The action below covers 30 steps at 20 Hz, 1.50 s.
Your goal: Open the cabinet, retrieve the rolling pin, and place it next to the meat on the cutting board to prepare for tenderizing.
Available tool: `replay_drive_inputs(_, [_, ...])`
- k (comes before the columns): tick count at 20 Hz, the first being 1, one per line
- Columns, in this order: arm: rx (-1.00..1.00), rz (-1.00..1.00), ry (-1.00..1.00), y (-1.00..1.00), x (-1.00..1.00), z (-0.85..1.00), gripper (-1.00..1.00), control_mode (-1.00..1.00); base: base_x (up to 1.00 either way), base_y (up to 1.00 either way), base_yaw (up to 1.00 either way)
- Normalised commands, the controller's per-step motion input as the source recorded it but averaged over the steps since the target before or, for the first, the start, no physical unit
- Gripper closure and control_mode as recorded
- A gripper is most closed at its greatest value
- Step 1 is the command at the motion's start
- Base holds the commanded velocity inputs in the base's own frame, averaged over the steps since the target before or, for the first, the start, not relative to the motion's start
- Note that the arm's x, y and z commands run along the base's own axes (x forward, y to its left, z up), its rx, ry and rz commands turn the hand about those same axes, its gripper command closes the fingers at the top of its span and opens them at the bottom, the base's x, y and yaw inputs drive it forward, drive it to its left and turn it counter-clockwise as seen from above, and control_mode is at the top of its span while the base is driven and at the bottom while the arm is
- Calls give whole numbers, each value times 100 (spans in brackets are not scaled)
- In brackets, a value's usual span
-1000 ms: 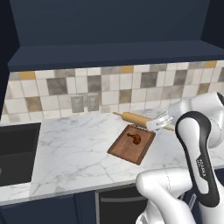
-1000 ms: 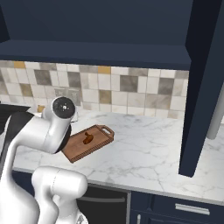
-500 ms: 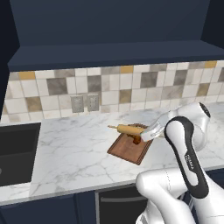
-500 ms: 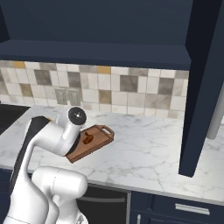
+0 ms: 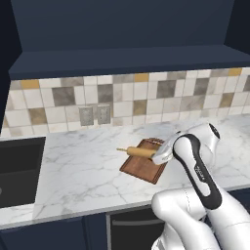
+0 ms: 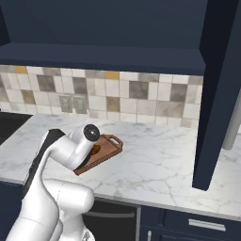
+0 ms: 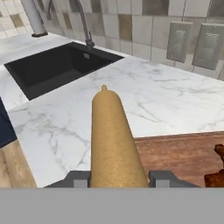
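My gripper (image 5: 159,157) is shut on the tan rolling pin (image 5: 138,152), which lies level just over the far left part of the reddish-brown cutting board (image 5: 145,168). Its free end pokes out past the board's edge. In the hand view the rolling pin (image 7: 113,140) runs straight out from between my fingertips (image 7: 162,178), with the board (image 7: 175,153) below it and the meat (image 7: 216,174) at the right edge. I cannot tell whether the pin touches the board. A sliver of meat (image 6: 95,149) shows behind my wrist. The cabinet (image 5: 122,34) stands open, its door (image 6: 219,94) swung outward.
A black sink (image 5: 17,168) is sunk in the marble counter (image 5: 78,171) to the left, with a faucet (image 7: 85,26) behind it. Two wall outlets (image 5: 95,115) sit on the tiled backsplash. The open door and its silver handle (image 6: 233,124) jut out on the right.
The arm has carried the rolling pin down and slightly left, from above the board's far end to low over the board. The board and the meat have stayed put.
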Motion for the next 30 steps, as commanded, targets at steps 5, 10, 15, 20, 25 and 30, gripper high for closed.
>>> replay_drive_inputs(5, [-3,4,0,-8,46,-43,100,-100,0,0,0])
replay_drive_inputs(10, [-4,3,0,-7,44,-39,100,-100,0,0,0])
replay_drive_inputs(15, [-3,3,0,-2,28,-49,100,-100,0,0,0])
replay_drive_inputs(20, [-1,0,0,-4,5,-38,100,-100,0,0,0])
replay_drive_inputs(25, [0,0,0,-3,5,-25,100,-100,0,0,0])
replay_drive_inputs(30, [1,0,0,0,2,-8,100,-100,0,0,0])
